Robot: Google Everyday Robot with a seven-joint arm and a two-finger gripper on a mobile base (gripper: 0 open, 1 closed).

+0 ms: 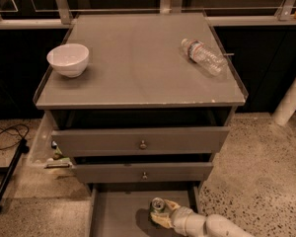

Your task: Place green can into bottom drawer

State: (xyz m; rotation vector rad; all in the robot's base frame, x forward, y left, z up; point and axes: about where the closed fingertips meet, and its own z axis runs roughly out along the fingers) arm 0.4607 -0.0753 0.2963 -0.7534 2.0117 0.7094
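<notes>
The green can [158, 205] stands upright in the open bottom drawer [116, 214], at the bottom edge of the camera view; I see mostly its silver top, the body is largely hidden by the fingers. My gripper [159, 214] reaches in from the lower right and is shut around the can, its pale fingers [170, 208] on either side. The can is low over the drawer's flat grey floor, right of centre; whether it rests on the floor I cannot tell.
Two upper grey drawers with round knobs [143, 144] are slightly pulled out above. On the cabinet top [138, 68] sit a white bowl [68, 59] at left and a clear water bottle [203, 56] lying at right. A black cable [7, 135] lies on the floor at left.
</notes>
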